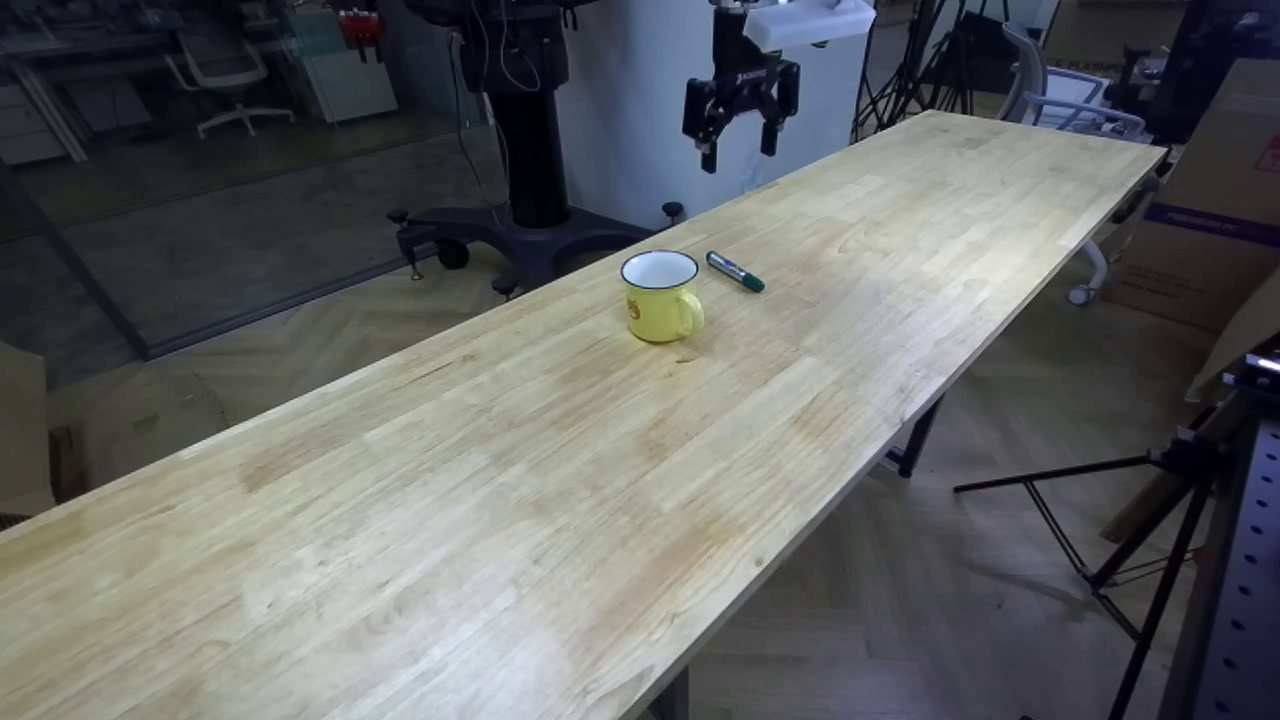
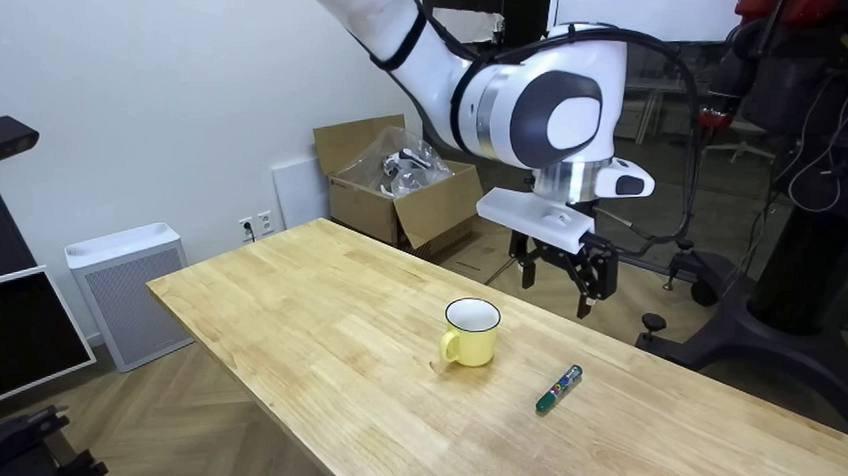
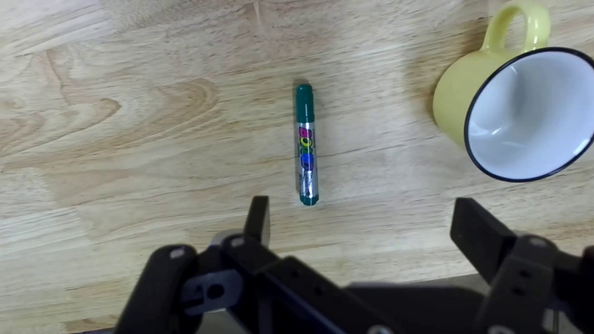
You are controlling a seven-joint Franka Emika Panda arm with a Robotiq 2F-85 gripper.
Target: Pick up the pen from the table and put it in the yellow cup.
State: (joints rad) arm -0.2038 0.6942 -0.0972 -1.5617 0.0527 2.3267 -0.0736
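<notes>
The pen (image 1: 735, 272) is a marker with green ends and a silver, colourful label. It lies flat on the wooden table (image 1: 560, 450), beside the yellow cup (image 1: 660, 315), and touches nothing else. In an exterior view the pen (image 2: 559, 389) and the upright cup (image 2: 476, 347) also show; the cup has a white inside and a dark rim. My gripper (image 1: 739, 153) is open and empty, raised above the table's long edge. In the wrist view the pen (image 3: 307, 148) lies ahead of the open fingers (image 3: 362, 215), nearer the left finger. The cup (image 3: 457, 97) is at the upper right.
The table's long edge runs beneath the gripper in the wrist view. A dark wheeled stand (image 1: 540, 180) is beyond that edge. An open cardboard box (image 2: 363, 205) stands on the floor behind the table. A tripod (image 1: 1180, 460) stands on the opposite side.
</notes>
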